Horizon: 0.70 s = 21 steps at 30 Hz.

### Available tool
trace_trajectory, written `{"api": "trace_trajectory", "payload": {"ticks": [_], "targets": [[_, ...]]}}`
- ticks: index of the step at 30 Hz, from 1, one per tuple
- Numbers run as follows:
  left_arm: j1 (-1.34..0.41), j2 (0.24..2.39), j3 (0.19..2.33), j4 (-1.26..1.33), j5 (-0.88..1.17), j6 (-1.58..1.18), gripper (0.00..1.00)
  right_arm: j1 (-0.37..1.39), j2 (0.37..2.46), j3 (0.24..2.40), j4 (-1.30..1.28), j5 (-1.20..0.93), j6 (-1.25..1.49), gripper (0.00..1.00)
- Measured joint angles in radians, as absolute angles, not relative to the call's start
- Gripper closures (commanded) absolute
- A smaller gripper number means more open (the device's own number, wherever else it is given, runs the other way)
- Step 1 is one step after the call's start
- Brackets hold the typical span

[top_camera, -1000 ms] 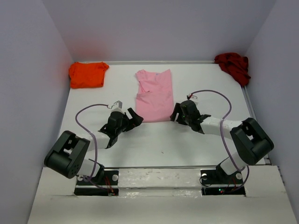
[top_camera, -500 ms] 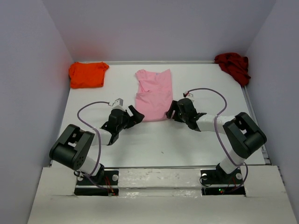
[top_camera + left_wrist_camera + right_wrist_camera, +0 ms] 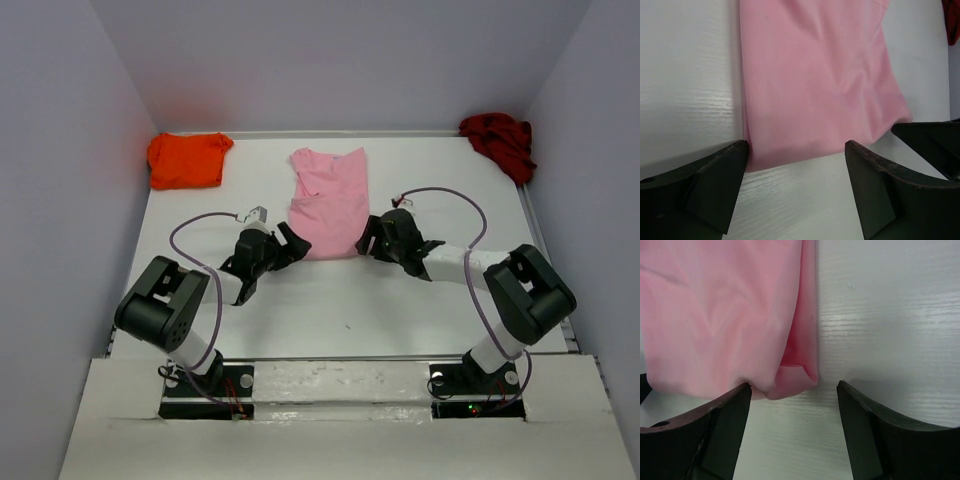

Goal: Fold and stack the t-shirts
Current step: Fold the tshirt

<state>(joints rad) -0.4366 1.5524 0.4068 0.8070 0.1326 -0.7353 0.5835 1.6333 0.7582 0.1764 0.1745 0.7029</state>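
the pink t-shirt lies flat in the middle of the white table. the left gripper is at its near left corner. the right gripper is at its near right corner. both are wide open and hold nothing, with the shirt's near edge between their fingers. i cannot tell if they touch the cloth. the wrist views cut off the top of the shirt. the orange t-shirt sits far back on the left. the dark red t-shirt is bunched up far back on the right.
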Motion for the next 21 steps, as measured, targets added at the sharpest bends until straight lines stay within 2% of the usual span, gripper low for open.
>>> {"api": "trace_trajectory", "payload": {"ticks": [10,21], "targets": [[-0.435,1.581,0.408,0.853,0.15,-0.733,0.07,0.583,1.487,0.837,0.059,0.173,0.658,0.25],[-0.432,1.581,0.413,0.845,0.156,-0.725,0.07,0.583,1.642,0.844,0.059,0.171,0.662,0.25]]}}
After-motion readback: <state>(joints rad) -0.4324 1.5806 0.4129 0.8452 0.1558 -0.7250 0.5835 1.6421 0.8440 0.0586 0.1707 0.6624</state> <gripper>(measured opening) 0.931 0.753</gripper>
